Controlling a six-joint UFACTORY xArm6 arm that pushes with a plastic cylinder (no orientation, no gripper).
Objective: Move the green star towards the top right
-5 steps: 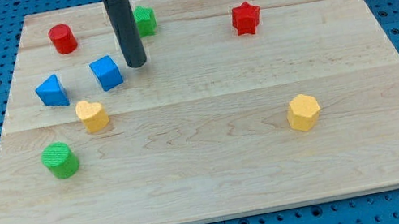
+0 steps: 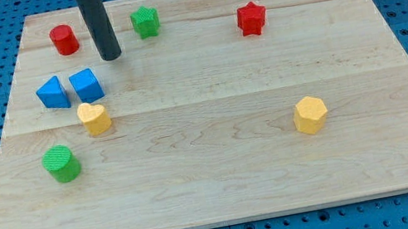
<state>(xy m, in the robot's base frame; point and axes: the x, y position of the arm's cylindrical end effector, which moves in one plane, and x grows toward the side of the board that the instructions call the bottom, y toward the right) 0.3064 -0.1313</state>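
Note:
The green star [image 2: 145, 21] sits near the board's top edge, left of centre. My tip [image 2: 111, 57] touches the board to the star's lower left, a short gap away, not touching it. The rod rises from it to the view's top. The tip stands just above and to the right of the blue cube [image 2: 86, 85].
A red cylinder [image 2: 64, 40] is at the top left. A blue triangular block [image 2: 54, 93] sits against the blue cube. A yellow heart [image 2: 93, 117] and a green cylinder [image 2: 61, 163] lie lower left. A red star [image 2: 252, 18] is at the upper right, a yellow hexagon [image 2: 310, 114] at the right.
My tip moved left and slightly up. The blue cube slid left and now sits against the blue triangular block. The green star is now fully visible.

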